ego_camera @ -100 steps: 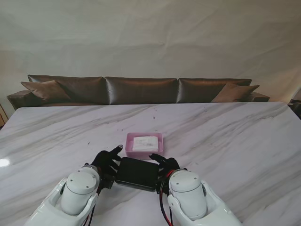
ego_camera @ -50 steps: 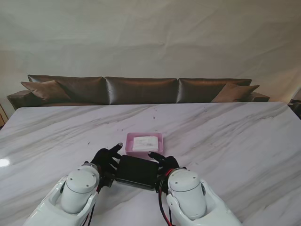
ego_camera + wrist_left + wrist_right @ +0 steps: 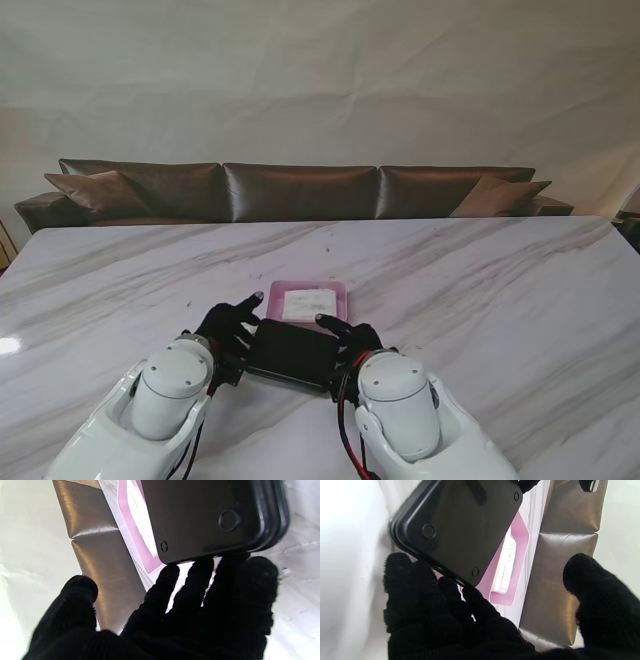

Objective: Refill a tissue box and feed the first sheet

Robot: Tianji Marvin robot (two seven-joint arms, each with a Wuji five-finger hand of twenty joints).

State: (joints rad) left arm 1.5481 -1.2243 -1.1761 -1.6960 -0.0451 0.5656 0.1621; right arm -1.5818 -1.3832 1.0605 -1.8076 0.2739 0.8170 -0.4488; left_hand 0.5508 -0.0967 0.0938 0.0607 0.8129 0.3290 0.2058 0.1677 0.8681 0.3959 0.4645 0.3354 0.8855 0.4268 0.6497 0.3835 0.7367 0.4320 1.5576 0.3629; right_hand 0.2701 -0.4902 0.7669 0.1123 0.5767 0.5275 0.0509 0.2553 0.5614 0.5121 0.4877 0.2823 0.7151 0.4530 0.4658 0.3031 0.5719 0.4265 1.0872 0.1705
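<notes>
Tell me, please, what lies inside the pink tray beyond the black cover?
The pink tray holds a white tissue pack, printed side up. The black cover, held between the left hand and right hand, hides the tray's near edge.

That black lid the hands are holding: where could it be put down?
Bare marble table lies right of the pink tray, and left of it too. The crowded part is the middle, where the left hand and right hand grip the black lid.
</notes>
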